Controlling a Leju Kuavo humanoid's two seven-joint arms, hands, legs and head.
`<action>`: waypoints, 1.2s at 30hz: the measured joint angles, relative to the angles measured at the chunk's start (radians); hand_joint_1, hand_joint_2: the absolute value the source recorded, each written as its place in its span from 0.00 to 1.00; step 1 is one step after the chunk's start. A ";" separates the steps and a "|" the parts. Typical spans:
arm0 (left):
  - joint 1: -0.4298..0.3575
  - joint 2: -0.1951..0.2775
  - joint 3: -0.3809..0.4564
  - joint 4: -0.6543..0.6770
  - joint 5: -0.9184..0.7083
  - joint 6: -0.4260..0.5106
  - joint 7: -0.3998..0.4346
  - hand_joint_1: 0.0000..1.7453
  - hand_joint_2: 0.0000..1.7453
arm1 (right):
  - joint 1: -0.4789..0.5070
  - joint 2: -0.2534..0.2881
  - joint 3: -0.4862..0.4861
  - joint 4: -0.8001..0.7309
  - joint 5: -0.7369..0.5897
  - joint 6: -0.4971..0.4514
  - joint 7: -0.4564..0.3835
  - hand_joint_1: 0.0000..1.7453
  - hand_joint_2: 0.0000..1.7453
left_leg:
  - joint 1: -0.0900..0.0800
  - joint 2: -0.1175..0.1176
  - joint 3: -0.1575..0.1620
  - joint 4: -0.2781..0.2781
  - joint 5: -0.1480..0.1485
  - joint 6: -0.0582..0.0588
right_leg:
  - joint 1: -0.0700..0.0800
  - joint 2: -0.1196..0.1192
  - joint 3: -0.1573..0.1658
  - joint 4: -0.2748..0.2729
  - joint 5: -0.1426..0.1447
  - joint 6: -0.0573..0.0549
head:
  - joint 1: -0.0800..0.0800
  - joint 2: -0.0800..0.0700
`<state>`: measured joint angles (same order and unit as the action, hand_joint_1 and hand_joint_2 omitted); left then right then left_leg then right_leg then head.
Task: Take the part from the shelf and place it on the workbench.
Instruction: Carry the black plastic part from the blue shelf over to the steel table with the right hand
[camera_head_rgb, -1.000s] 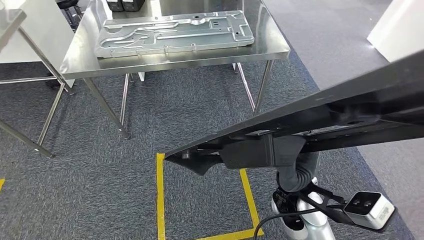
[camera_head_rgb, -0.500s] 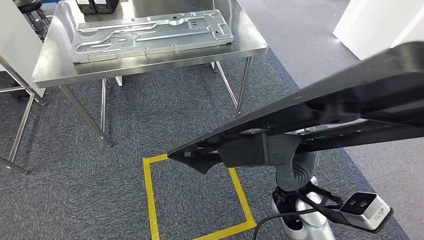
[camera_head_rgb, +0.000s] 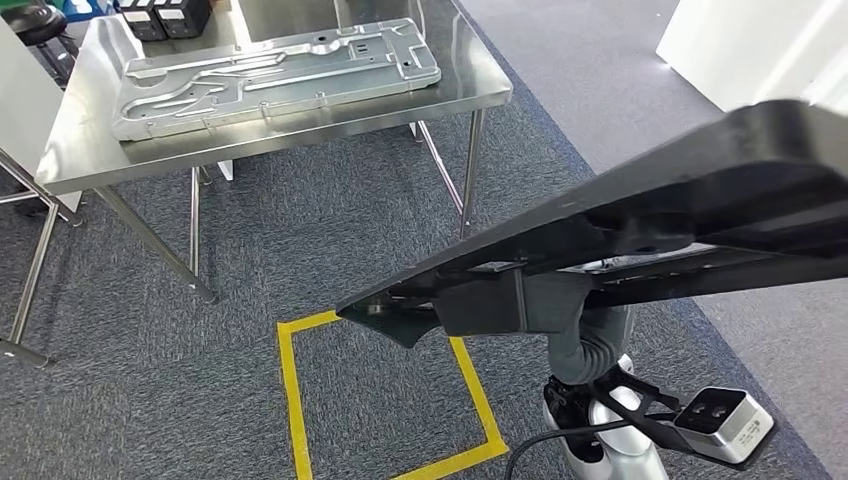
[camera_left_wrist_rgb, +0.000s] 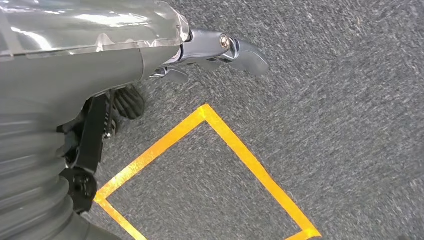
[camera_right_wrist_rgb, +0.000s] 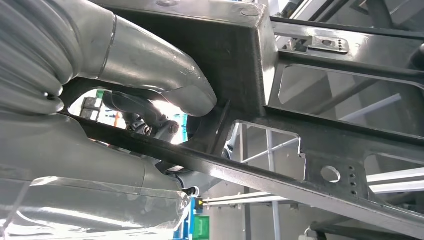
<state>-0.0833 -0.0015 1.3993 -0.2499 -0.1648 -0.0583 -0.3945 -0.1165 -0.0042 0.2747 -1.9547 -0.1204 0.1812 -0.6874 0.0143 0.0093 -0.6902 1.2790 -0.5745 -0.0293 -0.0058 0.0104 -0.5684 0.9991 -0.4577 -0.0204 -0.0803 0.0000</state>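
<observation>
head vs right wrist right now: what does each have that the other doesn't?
Head view alone: the steel workbench with a silver stamped plate lying on it, the yellow floor square, grey carpet. Right wrist view alone: the right hand up close, gripping the frame, with shelf rails behind. Both show the black part, a long dark metal frame with cut-outs.

My head camera looks forward and down over the carpet (camera_head_rgb: 250, 290) to the workbench (camera_head_rgb: 80, 150) beyond. My left wrist camera, close behind my left hand (camera_left_wrist_rgb: 165, 55), faces the floor; both views share the yellow tape square (camera_head_rgb: 290, 400). My right wrist camera sits close under the black part (camera_right_wrist_rgb: 310, 140).
</observation>
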 joint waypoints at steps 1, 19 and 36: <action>0.001 0.000 0.000 0.000 0.000 0.000 0.000 0.00 1.00 | 0.000 0.000 0.001 0.000 0.000 0.000 0.000 1.00 1.00 | 0.000 0.000 0.022 -0.055 0.039 0.002 | 0.000 0.003 0.004 0.001 -0.003 0.001 | 0.000 0.000; -0.005 0.001 -0.001 0.000 0.000 0.000 0.000 0.00 1.00 | 0.000 -0.002 0.003 -0.005 0.012 -0.019 0.000 1.00 1.00 | -0.005 0.001 0.153 -0.272 0.089 0.042 | -0.005 -0.012 -0.054 0.064 0.016 0.044 | 0.000 0.000; -0.010 0.009 -0.009 0.000 -0.001 0.005 0.000 0.00 1.00 | -0.008 -0.002 0.034 0.000 0.012 -0.047 0.000 1.00 1.00 | -0.011 0.000 0.099 -0.250 0.131 0.025 | 0.011 0.004 0.028 0.007 -0.033 0.007 | 0.000 0.000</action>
<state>-0.0931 0.0073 1.3907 -0.2495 -0.1657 -0.0530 -0.3950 -0.1250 -0.0057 0.3082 -1.9548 -0.1079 0.1342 -0.6874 0.0031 0.0091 -0.5914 1.0289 -0.4436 -0.0042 0.0052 0.0142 -0.5405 1.0064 -0.4904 -0.0134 -0.0802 0.0000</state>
